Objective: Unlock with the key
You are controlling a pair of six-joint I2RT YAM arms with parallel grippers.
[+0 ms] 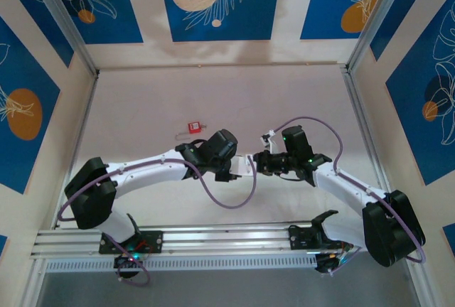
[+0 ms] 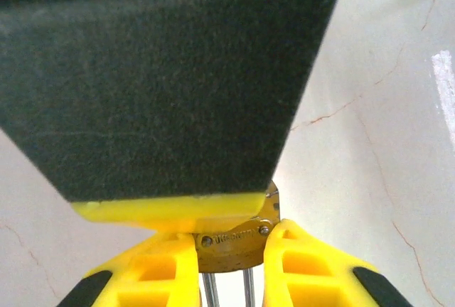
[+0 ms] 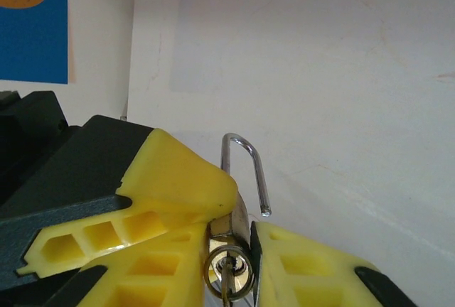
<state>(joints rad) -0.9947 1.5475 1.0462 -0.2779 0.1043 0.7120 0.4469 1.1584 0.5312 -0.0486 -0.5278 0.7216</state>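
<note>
Right wrist view puts the small brassy metal key on a silver wire ring [image 3: 227,287] at the bottom centre. It sticks out of the near end of a brass padlock [image 3: 239,225], and its ring sits round the keyhole face. The right gripper [image 3: 233,241] has its two yellow fingers part open around the key's ring, one on each side, not yet gripping it. The padlock's silver U-shaped shackle [image 3: 259,182] rises on the far side. One leg sits in the body, and the other ends bare in the air just above the right-hand finger. A yellow and black finger [image 3: 178,179] of the left gripper presses against the padlock from the left.

In the left wrist view the left gripper [image 2: 231,241] clamps the brass padlock [image 2: 231,244] tightly between its yellow fingers. Two thin steel shackle legs [image 2: 210,289] run toward the camera below the padlock. A large dark pad with a yellow edge [image 2: 163,79], a finger of the right gripper, lies across the upper frame, touching the top of the padlock.

From the top external view, the left gripper [image 1: 238,168] and the right gripper [image 1: 254,161] meet tip to tip above the middle of the pale marbled tabletop [image 1: 284,101], slightly toward the near side. The key between them is too small to make out there. A small red block-shaped padlock [image 1: 193,127] lies on the tabletop farther back and to the left, well apart from both grippers. Purple cables [image 1: 227,204] loop along the arms. Blue and cream patterned panels [image 1: 213,1] wall the space on the left, right and far sides.
</note>
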